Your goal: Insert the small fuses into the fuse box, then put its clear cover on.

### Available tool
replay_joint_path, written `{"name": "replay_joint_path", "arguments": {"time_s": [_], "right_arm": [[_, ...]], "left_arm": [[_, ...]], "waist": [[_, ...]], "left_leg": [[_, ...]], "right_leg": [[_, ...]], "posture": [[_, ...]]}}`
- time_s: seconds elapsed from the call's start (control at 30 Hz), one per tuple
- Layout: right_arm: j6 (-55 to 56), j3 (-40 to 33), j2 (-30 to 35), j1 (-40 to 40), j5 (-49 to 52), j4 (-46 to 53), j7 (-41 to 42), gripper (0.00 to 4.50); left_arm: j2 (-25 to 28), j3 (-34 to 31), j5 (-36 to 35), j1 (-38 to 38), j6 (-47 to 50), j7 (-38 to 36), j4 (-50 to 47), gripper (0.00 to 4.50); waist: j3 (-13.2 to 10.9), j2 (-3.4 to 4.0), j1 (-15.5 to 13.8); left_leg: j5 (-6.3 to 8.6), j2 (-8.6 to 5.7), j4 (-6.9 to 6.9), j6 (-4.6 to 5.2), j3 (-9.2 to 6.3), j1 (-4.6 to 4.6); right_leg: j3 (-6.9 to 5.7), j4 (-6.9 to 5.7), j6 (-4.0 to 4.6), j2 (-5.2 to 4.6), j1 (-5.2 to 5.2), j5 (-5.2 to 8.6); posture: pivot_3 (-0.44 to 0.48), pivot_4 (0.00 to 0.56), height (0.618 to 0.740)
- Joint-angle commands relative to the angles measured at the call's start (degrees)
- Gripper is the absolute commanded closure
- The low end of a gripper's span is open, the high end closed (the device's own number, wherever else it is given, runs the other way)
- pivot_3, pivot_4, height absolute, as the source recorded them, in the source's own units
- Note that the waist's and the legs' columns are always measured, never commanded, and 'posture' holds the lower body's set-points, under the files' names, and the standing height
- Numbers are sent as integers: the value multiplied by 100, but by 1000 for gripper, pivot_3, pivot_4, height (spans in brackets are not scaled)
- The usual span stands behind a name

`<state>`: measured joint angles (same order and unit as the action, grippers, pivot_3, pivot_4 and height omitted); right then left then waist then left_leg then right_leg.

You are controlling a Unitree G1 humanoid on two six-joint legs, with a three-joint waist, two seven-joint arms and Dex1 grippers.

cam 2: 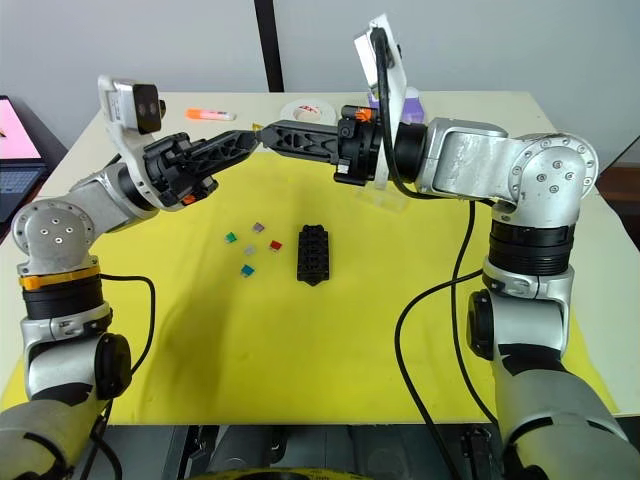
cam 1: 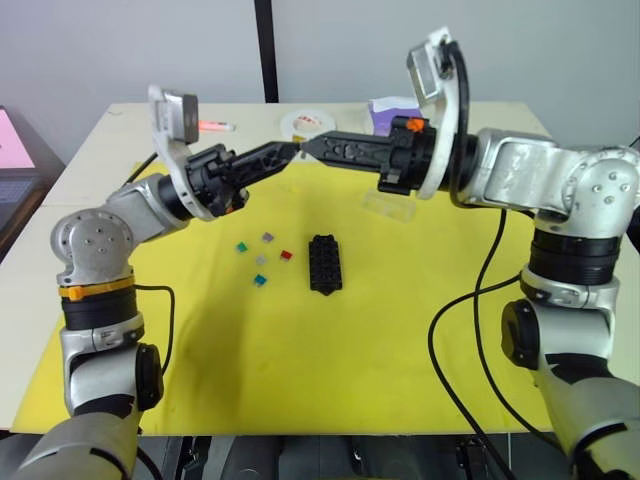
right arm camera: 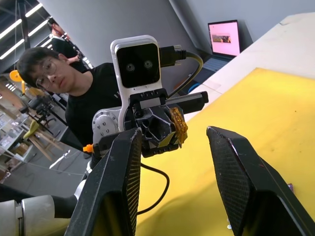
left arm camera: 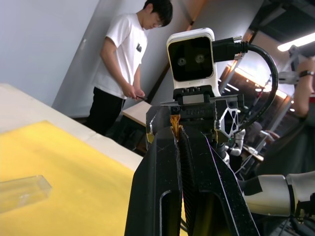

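Note:
The black fuse box (cam 1: 325, 263) lies on the yellow mat (cam 1: 300, 370), its slots facing up. Several small fuses sit just to its left: green (cam 1: 241, 246), red (cam 1: 286, 255), teal (cam 1: 260, 280) and others. Both arms are raised over the far part of the mat, tip to tip. My left gripper (cam 1: 292, 151) is shut on an orange fuse (right arm camera: 178, 125). My right gripper (cam 1: 306, 146) is half open, its fingers (right arm camera: 118, 187) on either side of that fuse. The clear cover (cam 1: 388, 205) rests on the mat, partly hidden under my right arm.
A white tape roll (cam 1: 305, 123), a purple tissue box (cam 1: 392, 108) and an orange marker (cam 1: 216, 126) lie along the table's far edge. A laptop (cam 2: 15, 140) stands off the left side. People stand beyond the table (left arm camera: 123, 64), (right arm camera: 64, 93).

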<state>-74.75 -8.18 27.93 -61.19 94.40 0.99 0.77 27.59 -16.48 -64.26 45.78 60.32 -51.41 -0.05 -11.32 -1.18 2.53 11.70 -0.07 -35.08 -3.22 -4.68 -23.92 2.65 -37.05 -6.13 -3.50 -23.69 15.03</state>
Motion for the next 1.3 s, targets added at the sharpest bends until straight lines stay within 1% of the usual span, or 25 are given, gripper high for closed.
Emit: {"name": "replay_joint_path", "arguments": {"time_s": [0.03, 0.13, 0.17, 0.23, 0.27, 0.4, 0.77, 0.9, 1.0, 1.03, 1.07, 1.13, 1.17, 1.2, 1.23, 1.3], "right_arm": [[167, -45, 71, -38, 204, 125, -26, 2248], [219, -17, 71, -36, 256, 112, -62, 2248], [236, -6, 72, -38, 259, 111, -68, 2436], [269, 18, 88, -38, 290, 108, -80, 2840], [285, 33, 92, -35, 293, 117, -84, 3113], [333, 64, 99, -32, 337, 125, -115, 4424], [411, 116, 101, -44, 487, 48, -180, 4471], [435, 120, 104, -59, 431, 45, -107, 4500], [461, 123, 124, -75, 334, 49, 4, 4500], [467, 118, 142, -72, 295, 50, 60, 4500], [478, 118, 211, -66, 96, 97, 289, 4500], [688, 221, 522, 116, -731, 434, 1117, 4500], [940, 364, 745, 265, -1296, 639, 1665, 4500], [1420, 589, 1014, 512, -1981, 839, 2375, 4500], [1918, 778, 1198, 746, -2592, 922, 2946, 4500], [3333, 1146, 1377, 1217, -3878, 836, 4014, 4500]], "left_arm": [[87, -16, -58, 113, -96, -57, -99, 4500], [73, -14, -53, 114, -106, -36, -115, 4500], [72, -12, -55, 113, -105, -33, -123, 4500], [71, -7, -53, 112, -108, -34, -131, 4500], [69, -7, -49, 113, -112, -29, -131, 4500], [47, 8, -52, 120, -124, -4, -160, 4500], [162, 76, 18, 110, -126, -78, -94, 4500], [368, 227, 206, 45, -134, -255, -45, 3466], [574, 210, 173, 23, -78, -429, -16, 2370], [694, 226, 209, 4, -68, -508, -21, 2037], [897, 259, 307, -27, -72, -632, -16, 1670], [1285, 447, 759, -103, -300, -771, 4, 997], [1502, 659, 1088, -206, -535, -942, -67, 619], [1671, 837, 1358, -313, -740, -1083, -142, 303], [1829, 1054, 1687, -434, -1033, -1225, -230, 303], [2002, 1421, 2263, -722, -1711, -1500, -434, 303]], "waist": [[0, 0, -3], [0, 0, -3], [0, 0, -2], [0, 0, -3], [0, 0, -4], [0, 0, -3], [0, 0, -2], [0, 0, -3], [0, 0, 4], [0, 0, 4], [0, 0, 8], [-1, 1, 1], [-1, 1, -3], [-1, 1, -16], [0, 1, -27], [0, 1, -25]], "left_leg": [[0, 0, -1, 0, 0, -5], [0, 0, -4, 1, -1, -25], [-1, 0, -5, 1, -1, -33], [-1, 0, -6, 1, -1, -48], [-1, 0, -5, 1, -1, -51], [-1, 0, -4, 1, -1, -52], [-1, 0, -5, 1, 0, -52], [-1, 0, -5, 2, 0, -53], [-1, 0, -5, 2, 0, -52], [-1, 0, -5, 2, 0, -52], [-1, 1, -4, 2, 0, -52], [-1, 1, -3, 2, 0, -53], [-1, 1, -2, 2, 0, -54], [-1, 1, -2, 2, 0, -54], [-1, 1, -1, 2, 0, -55], [0, 0, -1, 0, 6, -55]], "right_leg": [[0, 0, 0, 0, -4, 0], [0, -1, -2, 0, -21, -1], [0, -2, -3, 0, -29, -2], [0, -6, -3, 0, -46, -2], [0, -8, -3, 1, -51, -2], [0, -8, -3, 0, -53, -2], [0, -10, -3, 2, -54, -2], [0, -10, -3, 2, -54, -3], [1, -10, -3, 3, -55, -3], [1, -11, -3, 3, -55, -2], [1, -11, -3, 4, -56, -2], [1, -12, -3, 6, -59, -2], [1, -11, -2, 7, -61, -2], [1, -10, -3, 7, -61, -2], [1, -6, -3, 7, -60, -2], [2, 4, -6, 6, -55, 0]], "posture": [[0, 150, 740], [0, 150, 740], [0, 150, 740], [0, 150, 740], [0, 150, 740], [0, 150, 740], [0, 150, 740], [0, 150, 740], [0, 150, 740], [0, 150, 740], [0, 150, 740], [0, 150, 740], [0, 150, 740], [0, 150, 740], [0, 150, 740], [0, 150, 740]]}}
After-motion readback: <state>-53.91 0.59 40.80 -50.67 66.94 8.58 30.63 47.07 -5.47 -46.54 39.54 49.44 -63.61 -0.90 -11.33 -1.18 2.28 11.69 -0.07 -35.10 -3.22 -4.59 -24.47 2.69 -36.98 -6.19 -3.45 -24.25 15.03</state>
